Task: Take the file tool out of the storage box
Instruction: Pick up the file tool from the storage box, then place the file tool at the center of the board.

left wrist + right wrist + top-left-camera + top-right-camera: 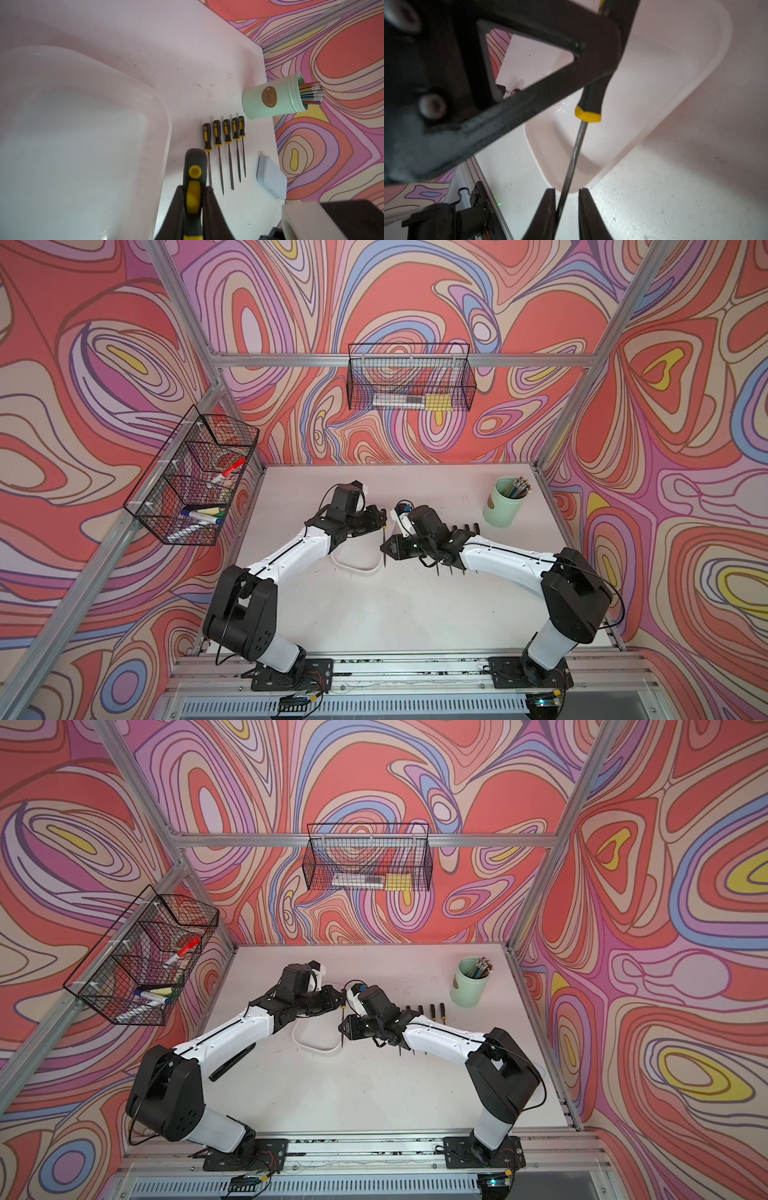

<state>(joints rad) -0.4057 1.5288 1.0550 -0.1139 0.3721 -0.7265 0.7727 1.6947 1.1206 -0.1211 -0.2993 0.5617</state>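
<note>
File [588, 116] hangs over box [664, 72] rim, handle clenched in left jaws; right jaws straddle its shaft, unclosed. Remaining: probably laying it down at 3 o'clock.

You get bright, even light and soft shadows; top views bow at the edges, and the right gripper [566, 192] blurs close-up.

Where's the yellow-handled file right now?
Mid-table in both top views, the file is held by its handle in the left gripper, above the right edge of the storage box, its shaft between the jaws of the right gripper.
</note>
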